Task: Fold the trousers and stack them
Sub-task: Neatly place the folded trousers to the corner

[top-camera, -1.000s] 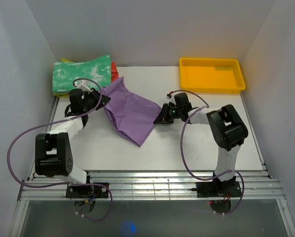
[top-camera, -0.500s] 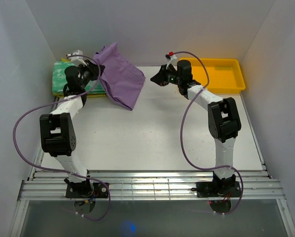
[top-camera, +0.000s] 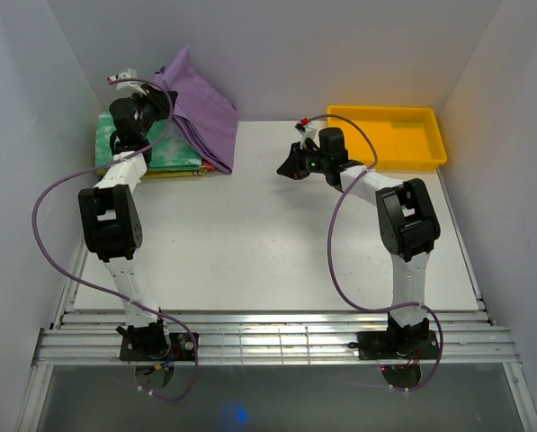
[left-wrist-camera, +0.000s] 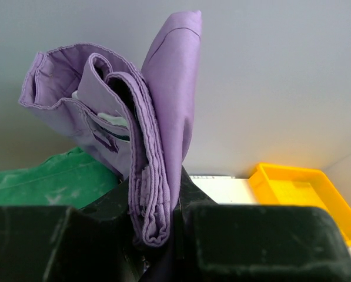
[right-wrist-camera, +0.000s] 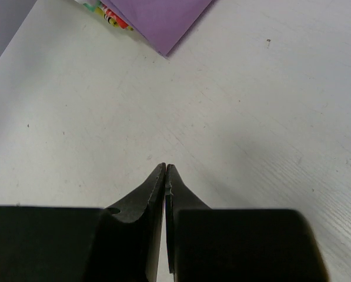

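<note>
The trousers are at the back left corner of the bench, held up in the air against the pale wall. They are a soft, matte lilac cloth, folded into a flat, roughly triangular bundle. The left fingers pinch the bundle near its upper edge. From the left wrist, several stitched hems and layered folds curl together between the black fingers, and one smooth flap stands upright above them.

The cloth slopes down to the right, and its pointed lower corner comes just beside the right edge of a folded green-and-white mottled garment. That garment lies flat on top of a stack, with thin yellow and red edges showing beneath it.

The right fingers are pressed together into a narrow black wedge with nothing between them. They hang over the bare white, faintly grained bench surface, well apart from the trousers. A shallow, glossy yellow plastic tray with a raised rim sits at the back right.
</note>
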`<control>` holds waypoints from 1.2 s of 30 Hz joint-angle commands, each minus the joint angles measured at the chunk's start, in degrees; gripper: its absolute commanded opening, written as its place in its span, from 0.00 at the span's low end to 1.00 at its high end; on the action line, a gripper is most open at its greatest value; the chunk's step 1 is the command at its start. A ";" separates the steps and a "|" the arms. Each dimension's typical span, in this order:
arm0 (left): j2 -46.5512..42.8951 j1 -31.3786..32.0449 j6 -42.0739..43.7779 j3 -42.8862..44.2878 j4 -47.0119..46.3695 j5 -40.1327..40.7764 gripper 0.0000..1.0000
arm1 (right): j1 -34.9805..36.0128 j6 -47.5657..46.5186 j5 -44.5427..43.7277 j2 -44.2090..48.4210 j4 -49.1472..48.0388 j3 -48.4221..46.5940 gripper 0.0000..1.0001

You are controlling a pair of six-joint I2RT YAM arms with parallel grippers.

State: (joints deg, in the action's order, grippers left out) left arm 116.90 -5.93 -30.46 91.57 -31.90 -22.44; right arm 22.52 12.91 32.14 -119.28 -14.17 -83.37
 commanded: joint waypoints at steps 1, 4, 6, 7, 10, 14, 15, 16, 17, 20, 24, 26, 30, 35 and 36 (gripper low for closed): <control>-2.38 -0.66 -0.83 6.51 -5.10 1.52 0.00 | -0.02 -1.92 0.99 4.32 -0.86 0.14 0.08; -2.29 -1.18 -1.27 8.27 -4.84 1.61 0.00 | -0.02 -2.53 1.17 4.32 -0.24 -0.56 0.08; -2.29 -1.62 -1.80 9.32 -4.66 1.52 0.00 | -0.02 -2.89 1.17 4.24 0.28 -0.91 0.08; -2.55 -1.97 -2.15 9.50 -4.40 1.52 0.00 | -0.02 -2.80 1.26 4.06 0.37 -1.17 0.08; -3.08 -2.94 -3.02 9.86 -4.05 1.69 0.00 | -0.02 -2.71 1.35 3.88 0.55 -1.44 0.08; -4.75 -4.08 -5.48 8.89 -3.34 2.40 0.00 | -0.02 -2.62 1.08 3.53 0.64 -1.70 0.08; -5.62 -4.43 -6.36 8.45 -3.34 1.96 0.00 | -0.02 -2.62 1.00 3.53 0.64 -1.79 0.08; -6.15 -4.96 -6.54 7.75 -3.26 2.04 0.00 | -0.02 -2.54 0.99 3.45 0.73 -1.79 0.08; -7.03 -5.14 -6.72 5.57 -3.34 2.31 0.00 | 0.06 -2.54 0.91 3.44 0.73 -1.88 0.08; -10.37 -6.19 -6.72 0.83 -3.69 2.40 0.00 | -0.02 -2.54 0.91 3.44 0.81 -1.88 0.08; -13.89 -7.86 -6.81 -4.20 -4.57 2.48 0.00 | -0.02 -2.54 1.17 3.44 0.99 -1.18 0.08; -15.03 -8.83 -6.63 -5.52 -4.93 2.83 0.00 | -0.02 -2.36 1.43 3.44 0.90 -1.00 0.08; -15.48 -10.85 -5.58 -8.16 -5.36 4.07 0.00 | 0.15 -2.36 1.70 3.44 1.08 -0.83 0.08; -13.81 -13.22 -5.49 -9.30 -5.45 5.56 0.00 | 0.15 -2.45 1.79 3.88 1.25 -0.39 0.08; -13.63 -13.84 -5.14 -9.48 -5.45 6.69 0.00 | 0.24 -2.53 1.70 4.06 1.25 -0.30 0.08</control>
State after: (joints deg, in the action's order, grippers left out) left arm 107.15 -17.56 -36.42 81.95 -31.77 -19.99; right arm 22.52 11.33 33.19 -118.06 -12.91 -83.37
